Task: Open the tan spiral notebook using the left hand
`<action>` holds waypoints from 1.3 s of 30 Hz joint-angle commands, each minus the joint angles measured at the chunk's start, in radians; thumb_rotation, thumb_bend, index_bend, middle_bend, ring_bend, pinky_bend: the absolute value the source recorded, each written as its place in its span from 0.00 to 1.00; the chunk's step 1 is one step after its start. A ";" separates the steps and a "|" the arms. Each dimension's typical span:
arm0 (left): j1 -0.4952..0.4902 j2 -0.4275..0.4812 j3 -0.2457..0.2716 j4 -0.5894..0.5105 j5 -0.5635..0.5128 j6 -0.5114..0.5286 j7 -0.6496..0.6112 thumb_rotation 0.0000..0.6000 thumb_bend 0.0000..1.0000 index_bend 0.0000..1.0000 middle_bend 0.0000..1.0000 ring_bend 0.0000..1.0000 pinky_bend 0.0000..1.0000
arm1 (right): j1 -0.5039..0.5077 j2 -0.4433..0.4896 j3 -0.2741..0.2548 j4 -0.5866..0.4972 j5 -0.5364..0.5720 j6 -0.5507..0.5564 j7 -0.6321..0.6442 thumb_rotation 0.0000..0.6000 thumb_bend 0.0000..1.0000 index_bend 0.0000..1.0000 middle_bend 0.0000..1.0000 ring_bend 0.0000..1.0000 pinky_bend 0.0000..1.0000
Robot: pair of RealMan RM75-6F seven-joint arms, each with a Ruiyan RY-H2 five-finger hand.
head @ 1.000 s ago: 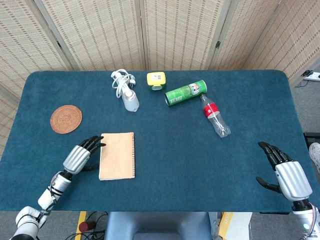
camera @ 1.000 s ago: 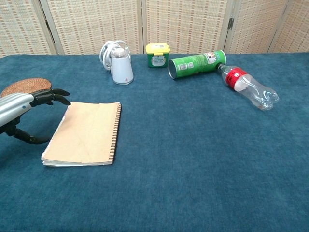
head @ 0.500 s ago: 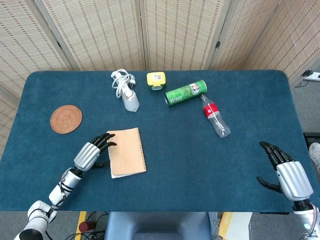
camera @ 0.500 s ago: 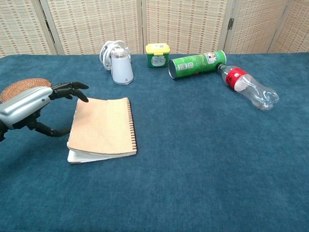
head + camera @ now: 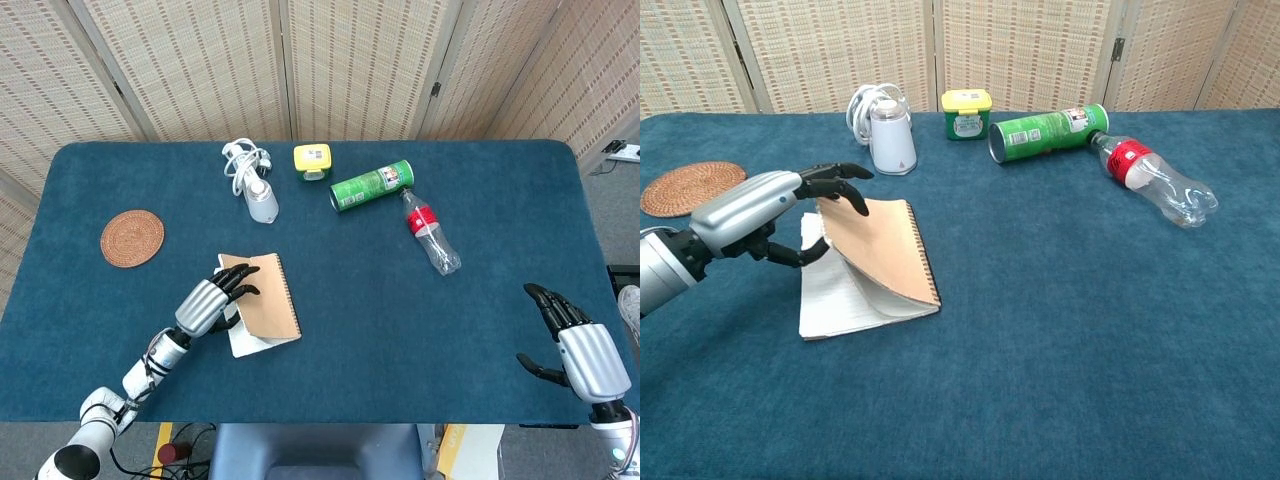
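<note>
Table [image 5: 480, 200] | notebook [image 5: 885, 255] cover now lifted | left hand [image 5: 760, 215] fingers [image 5: 840, 180] pinching it

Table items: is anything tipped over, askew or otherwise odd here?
The green can and the bottle both lie on their sides. The notebook sits skewed, its cover part-lifted by the left hand, white pages showing. No spill visible.

The table [image 5: 1090, 360] wears a matt, felt-like blue cloth, and on it the tan spiral notebook [image 5: 885, 255] shows a dull card cover, white paper pages and a dark wire binding. The left hand [image 5: 770, 210] has a smooth, satiny silver shell with black fingers [image 5: 840, 172] (plastic or metal, hard to tell). The coaster [image 5: 692, 187] looks woven and rough, the bottle [image 5: 1155, 183] is clear glossy plastic, and the green can [image 5: 1048, 132] has a slight sheen.
</note>
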 commanded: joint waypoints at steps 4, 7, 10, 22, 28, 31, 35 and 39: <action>-0.002 0.001 0.000 -0.010 0.002 0.019 0.003 1.00 0.66 0.58 0.16 0.12 0.26 | -0.003 -0.001 0.000 0.008 -0.001 0.007 0.010 1.00 0.20 0.04 0.14 0.16 0.31; 0.009 0.011 0.000 -0.012 0.001 0.036 0.001 1.00 0.66 0.63 0.18 0.12 0.26 | -0.003 -0.003 0.000 0.010 -0.003 0.006 0.013 1.00 0.20 0.04 0.14 0.16 0.31; 0.025 0.036 0.009 -0.016 0.006 0.052 -0.007 1.00 0.67 0.66 0.19 0.12 0.26 | 0.000 -0.004 0.000 0.011 -0.005 0.004 0.014 1.00 0.20 0.04 0.14 0.16 0.31; 0.081 0.214 0.070 -0.042 0.064 0.155 0.052 1.00 0.67 0.67 0.21 0.12 0.26 | 0.013 -0.014 0.002 0.008 -0.017 -0.005 0.007 1.00 0.20 0.04 0.14 0.16 0.31; 0.037 0.259 0.097 -0.120 0.113 0.192 0.140 1.00 0.67 0.67 0.21 0.12 0.26 | 0.010 -0.021 0.000 0.016 -0.020 0.002 0.015 1.00 0.20 0.04 0.14 0.16 0.31; 0.005 0.257 0.107 -0.173 0.139 0.186 0.198 1.00 0.67 0.66 0.21 0.12 0.26 | 0.004 -0.021 -0.002 0.023 -0.020 0.011 0.026 1.00 0.20 0.04 0.14 0.16 0.31; -0.037 0.244 0.110 -0.244 0.163 0.159 0.279 1.00 0.67 0.65 0.21 0.12 0.26 | -0.003 -0.022 -0.005 0.034 -0.021 0.023 0.038 1.00 0.20 0.04 0.14 0.16 0.31; -0.076 0.243 0.102 -0.342 0.170 0.107 0.346 1.00 0.67 0.63 0.21 0.12 0.26 | -0.013 -0.024 -0.007 0.047 -0.018 0.035 0.052 1.00 0.20 0.04 0.14 0.16 0.31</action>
